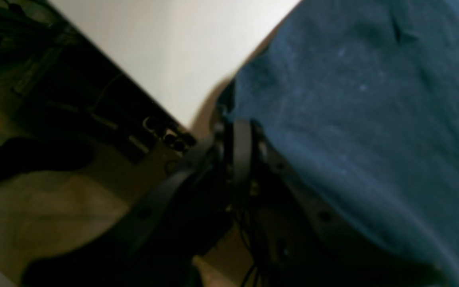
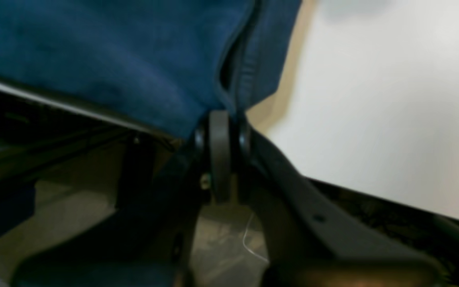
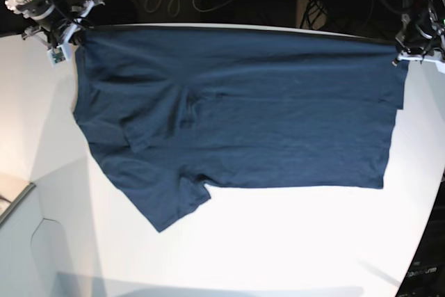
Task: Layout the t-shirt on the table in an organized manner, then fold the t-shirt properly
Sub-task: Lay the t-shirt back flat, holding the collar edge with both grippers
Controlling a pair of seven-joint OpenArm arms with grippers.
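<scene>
Right gripper [image 3: 75, 33] at the far left corner of the table [image 3: 278, 241], clenched on a corner of the t-shirt [image 3: 243, 123]; in the right wrist view, jaws pressed together on a hemmed fold of navy cloth [image 2: 134, 52] just past the table's edge, white tabletop [image 2: 373, 99] to one side and dark floor clutter below. Navy-blue t-shirt stretched wide along the far edge of the table between the two arms, top edge taut and nearly straight, body hanging down toward the middle of the surface. Left part of the shirt bunched, with a creased fold near the centre-left and a sleeve lying out toward the near left, ending in a point on the bare white surface. Bottom edge of the cloth running roughly straight toward the right side. Left gripper [image 3: 402, 53] at the far right edge, clamped on the shirt's other top corner; in the left wrist view, jaws closed against the blue cloth [image 1: 373, 119], white table [image 1: 173, 48] behind, image blurred.
</scene>
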